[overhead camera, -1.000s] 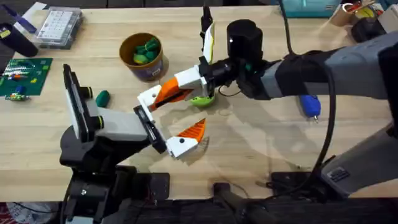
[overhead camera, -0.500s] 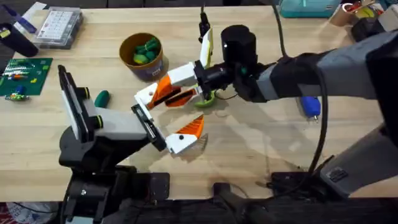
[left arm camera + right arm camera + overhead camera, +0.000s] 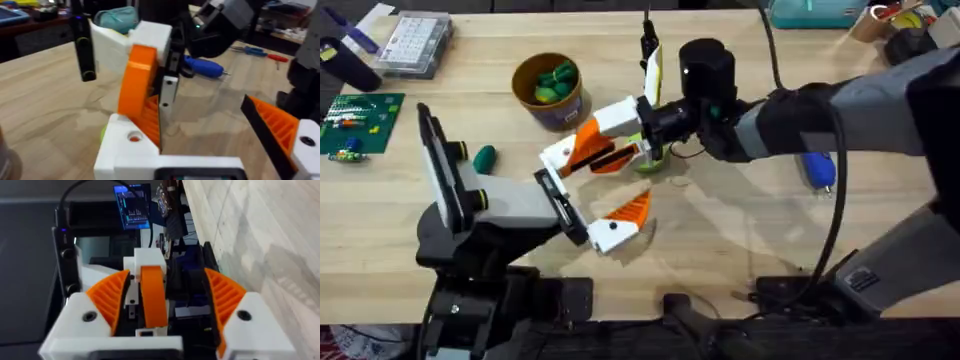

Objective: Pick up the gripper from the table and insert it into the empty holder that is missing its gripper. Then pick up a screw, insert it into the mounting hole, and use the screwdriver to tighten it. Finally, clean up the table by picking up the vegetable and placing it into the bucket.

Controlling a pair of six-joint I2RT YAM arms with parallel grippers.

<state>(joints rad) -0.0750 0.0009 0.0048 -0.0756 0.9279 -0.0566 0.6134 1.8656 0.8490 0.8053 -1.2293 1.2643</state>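
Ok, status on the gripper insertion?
Right gripper reaches across to the left gripper, which is open. The gripper stands upright at the empty holder; seating unclear. Green item lies just beneath.

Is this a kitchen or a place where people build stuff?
Most likely a workshop or robot lab: a green circuit board, a clear box of small parts and a blue-handled screwdriver lie on the wooden workbench.

Grey-and-black arm links (image 3: 840, 120), black cable (image 3: 845, 200); white finger mounts with orange ribbed pads (image 3: 107, 300), black screws.
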